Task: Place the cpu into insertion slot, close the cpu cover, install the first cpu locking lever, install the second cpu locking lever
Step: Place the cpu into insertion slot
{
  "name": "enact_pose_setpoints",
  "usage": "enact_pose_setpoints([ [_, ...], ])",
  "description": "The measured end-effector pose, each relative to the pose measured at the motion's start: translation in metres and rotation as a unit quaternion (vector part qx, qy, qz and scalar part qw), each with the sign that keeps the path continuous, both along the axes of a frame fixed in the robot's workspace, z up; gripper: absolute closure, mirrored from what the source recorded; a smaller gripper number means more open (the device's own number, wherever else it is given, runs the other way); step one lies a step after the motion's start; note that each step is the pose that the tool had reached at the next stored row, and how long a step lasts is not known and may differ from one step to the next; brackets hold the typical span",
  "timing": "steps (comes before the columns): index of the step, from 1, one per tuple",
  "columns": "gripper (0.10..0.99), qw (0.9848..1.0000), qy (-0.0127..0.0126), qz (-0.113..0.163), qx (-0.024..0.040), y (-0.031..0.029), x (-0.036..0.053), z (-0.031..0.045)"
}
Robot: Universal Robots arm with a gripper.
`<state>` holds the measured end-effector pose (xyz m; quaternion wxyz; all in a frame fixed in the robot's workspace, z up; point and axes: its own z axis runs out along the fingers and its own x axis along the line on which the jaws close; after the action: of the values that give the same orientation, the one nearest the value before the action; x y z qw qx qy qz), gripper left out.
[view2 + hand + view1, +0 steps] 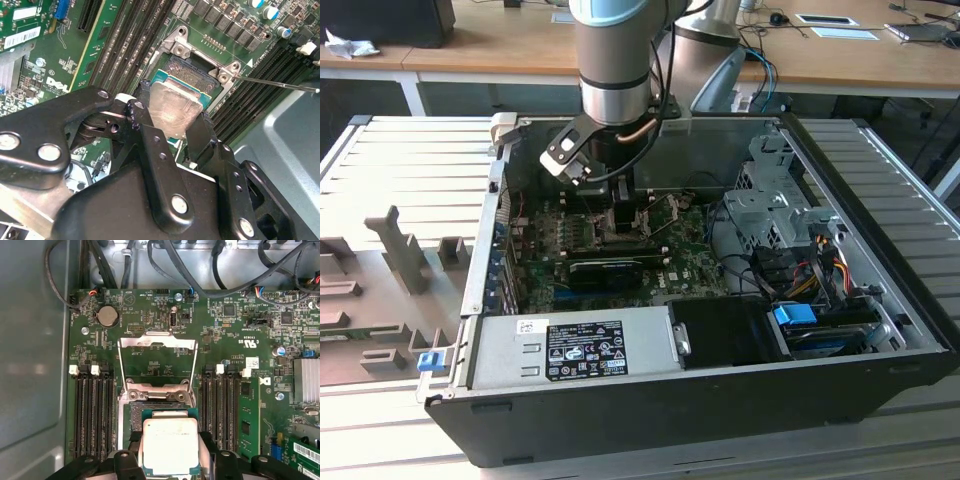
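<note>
My gripper [173, 111] has the chip [176, 106] pinched between its two black fingers [150, 137], one on each of two opposite edges, so the jaws are spread wide to the chip's width. The dull silver top of the chip faces up toward my palm, with its green rim showing past the metal on the far side.

In the first wrist view the chip [170, 444] sits right between my fingertips and over the near part of the socket [159, 406]. A strip of the socket's dark contact field is bare just beyond the chip's far edge. I cannot tell whether the chip rests in the socket or hangs just above it.

The cover [156, 343] is a thin silver frame swung back from the socket, on the far side of it from my fingers and well clear of the chip. A thin metal rod [280, 84] reaches out sideways from one socket corner. Rows of black memory slots [92, 415] run along both sides of the socket.

In the exterior view my arm [615, 60] comes straight down into the black computer case [720, 400], over the middle of the green board [695, 262].
</note>
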<state>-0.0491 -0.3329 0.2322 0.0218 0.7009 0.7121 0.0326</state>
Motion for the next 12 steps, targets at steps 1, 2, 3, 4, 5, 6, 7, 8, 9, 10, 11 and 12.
enact_pose_setpoints([
  [1, 0.553, 1.0, 0.0, 0.0, 0.0, 0.0001, 0.0, -0.0003],
  [2, 0.553, 1.0, 0.0, 0.0, 0.0001, 0.0003, 0.0, -0.0012],
  [3, 0.553, 1.0, 0.0, 0.0, 0.0, 0.0005, -0.0001, -0.002],
  [4, 0.553, 1.0, 0.0, 0.0, 0.0, 0.0007, -0.0001, -0.0023],
  [5, 0.553, 1.0, 0.0, 0.0, 0.0, 0.0008, -0.0002, -0.0028],
  [6, 0.553, 1.0, -0.0001, 0.0, 0.0001, 0.0011, -0.0002, -0.0035],
  [7, 0.553, 1.0, 0.0, 0.0, 0.0001, 0.0014, -0.0002, -0.0041],
  [8, 0.553, 1.0, 0.0, 0.0, 0.0, 0.0022, -0.0003, -0.0053],
  [9, 0.553, 1.0, 0.0, 0.0, 0.0, 0.0029, -0.0004, -0.0058],
  [10, 0.553, 1.0, 0.0, 0.0, 0.0001, 0.0036, -0.0006, -0.0063],
  [11, 0.553, 1.0, 0.0, 0.0, 0.0, 0.0055, -0.001, -0.0079],
  [12, 0.553, 1.0, -0.0001, -0.001, -0.0002, 0.0068, -0.0015, -0.0097],
])
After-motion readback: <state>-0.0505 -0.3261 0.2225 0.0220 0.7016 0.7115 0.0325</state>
